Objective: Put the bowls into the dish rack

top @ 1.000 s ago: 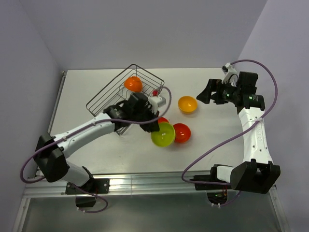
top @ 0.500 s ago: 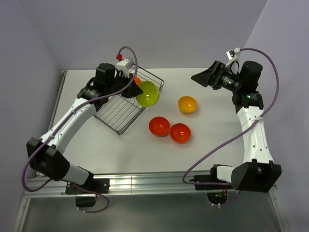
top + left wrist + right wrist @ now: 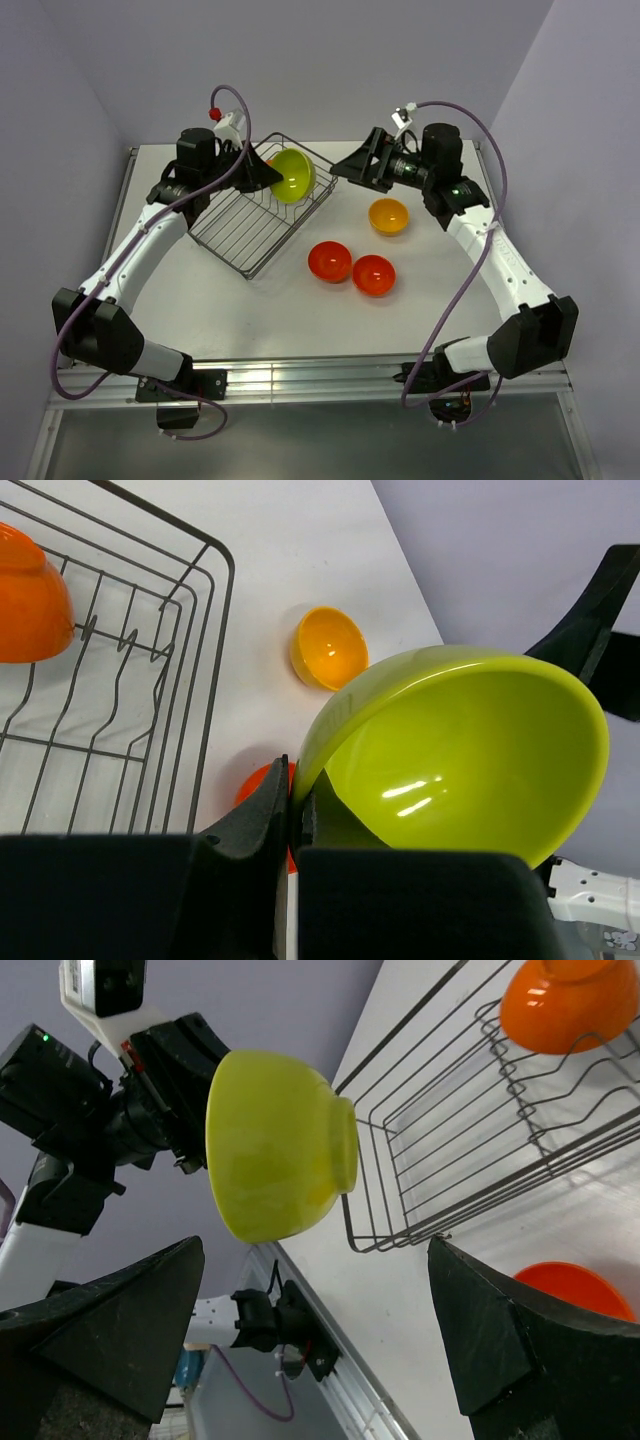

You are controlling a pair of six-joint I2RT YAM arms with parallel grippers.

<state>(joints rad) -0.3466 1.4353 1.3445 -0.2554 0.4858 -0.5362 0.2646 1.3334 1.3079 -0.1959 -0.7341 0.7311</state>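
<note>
- The left claw (image 3: 292, 798) is pinched shut on the thin rim of the glossy lime green plastic bowl (image 3: 470, 750). The bowl hangs tipped on edge in the air by the far corner of the dark wire dish rack (image 3: 296, 222).
- A rim pinch gives little hold on slick plastic, so I judge the bowl could swivel or slip out during a quick swing.
- If it were let go here, it might strike the rack's top wire and roll off onto the white tabletop (image 3: 250, 310).
- The right claw (image 3: 345, 168) hangs spread wide and empty just beside that bowl, so the two arms could collide.
- Lowering carelessly could knock the orange bowl (image 3: 30, 595) lying tipped among the divider wires.
- Only the wrist views clearly show that orange bowl; in the top view the arm and green bowl mostly hide it.
- Only the top view shows all three waiting bowls: the yellow-orange bowl (image 3: 389, 215) and two red-orange bowls (image 3: 329, 261) (image 3: 374, 274), which sit together on the tabletop, apart from the rack.
</note>
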